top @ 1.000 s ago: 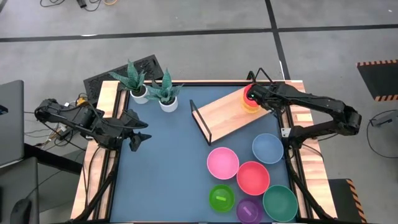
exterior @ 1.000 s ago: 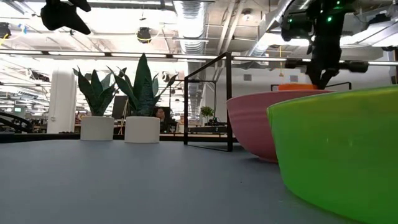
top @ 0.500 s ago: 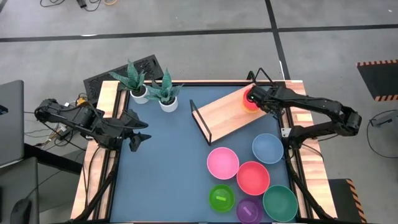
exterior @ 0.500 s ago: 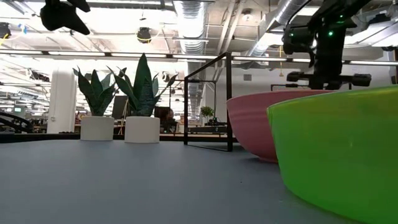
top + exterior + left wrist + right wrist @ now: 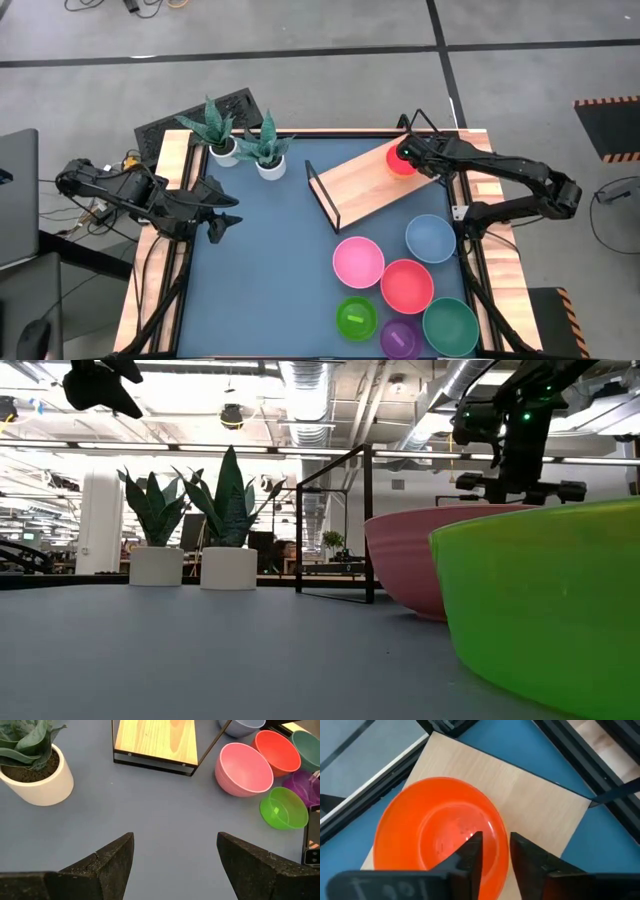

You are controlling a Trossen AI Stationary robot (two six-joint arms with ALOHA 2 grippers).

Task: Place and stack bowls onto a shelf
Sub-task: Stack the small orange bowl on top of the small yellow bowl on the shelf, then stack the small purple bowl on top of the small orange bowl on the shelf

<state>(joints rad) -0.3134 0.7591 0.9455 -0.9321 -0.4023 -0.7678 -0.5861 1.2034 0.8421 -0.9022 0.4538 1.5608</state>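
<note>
The right hand (image 5: 405,156) was found over the shelf (image 5: 362,182), at the board's 1 o'clock end, its fingers narrowed on the rim of the red bowl (image 5: 440,835). One second before, a yellow bowl had shown beneath the red one on that end of the board; by half a second before, only a sliver of yellow remained, and now none could be seen from above, the red bowl having been lowered into it. The nesting was judged all but finished, with only the release of the rim outstanding.

Six bowls were left on the worktop at 5 o'clock of the shelf: pink (image 5: 358,262), blue (image 5: 431,238), coral-red (image 5: 406,285), lime (image 5: 356,318), purple (image 5: 401,338) and dark green (image 5: 450,326). The shelf's 7 o'clock end lay bare.

The left hand (image 5: 222,208) had not been moved over the second; it hung above the worktop's 9 o'clock side, fingers spread wide and holding nothing. Two potted plants (image 5: 243,140) stood at 11 o'clock.
</note>
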